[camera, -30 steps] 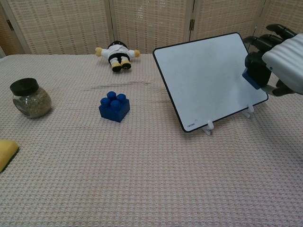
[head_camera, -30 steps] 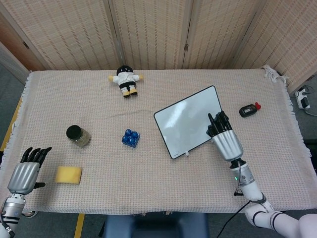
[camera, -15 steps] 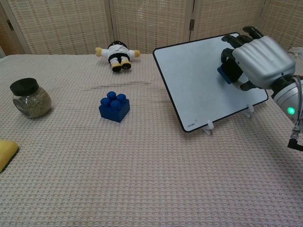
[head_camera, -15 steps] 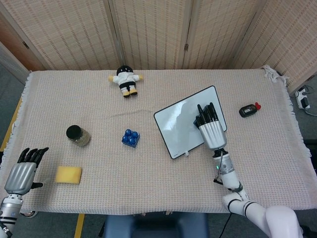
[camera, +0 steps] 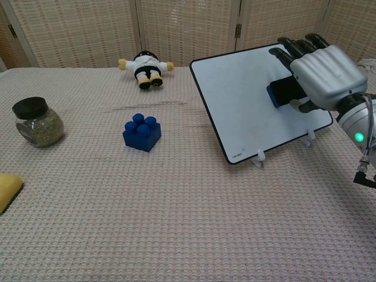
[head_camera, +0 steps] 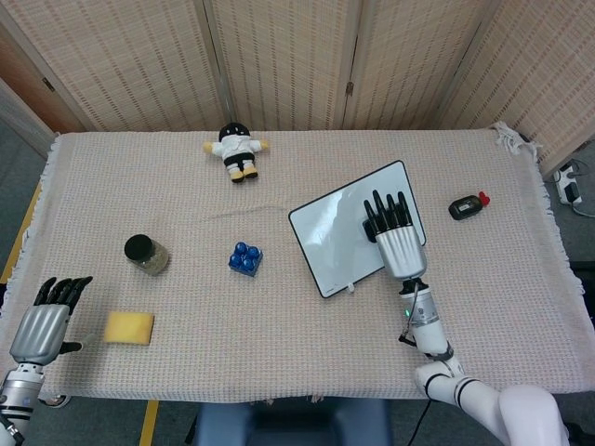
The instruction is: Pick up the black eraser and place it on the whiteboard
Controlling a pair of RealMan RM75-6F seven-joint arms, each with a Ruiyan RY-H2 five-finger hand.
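Observation:
The whiteboard (head_camera: 330,232) (camera: 241,100) stands tilted on small feet, right of the table's middle. My right hand (head_camera: 395,237) (camera: 323,70) lies over its right part with the fingers stretched out straight toward the board's top edge. The black eraser (camera: 281,93), blue on its underside, sits flat against the board under the palm, with the thumb just below it. In the head view the hand hides all but the left end of the eraser. My left hand (head_camera: 42,321) rests at the table's near left corner, fingers apart and holding nothing.
A small doll (head_camera: 237,149) lies at the back. A jar with a black lid (head_camera: 146,254), a blue brick (head_camera: 245,257) and a yellow sponge (head_camera: 128,327) sit to the left. A small black and red item (head_camera: 465,206) lies right of the board.
My right hand carried the eraser leftward onto the whiteboard. Its fingers, curled around the eraser half a second ago, are now straightened out. The left hand barely moved.

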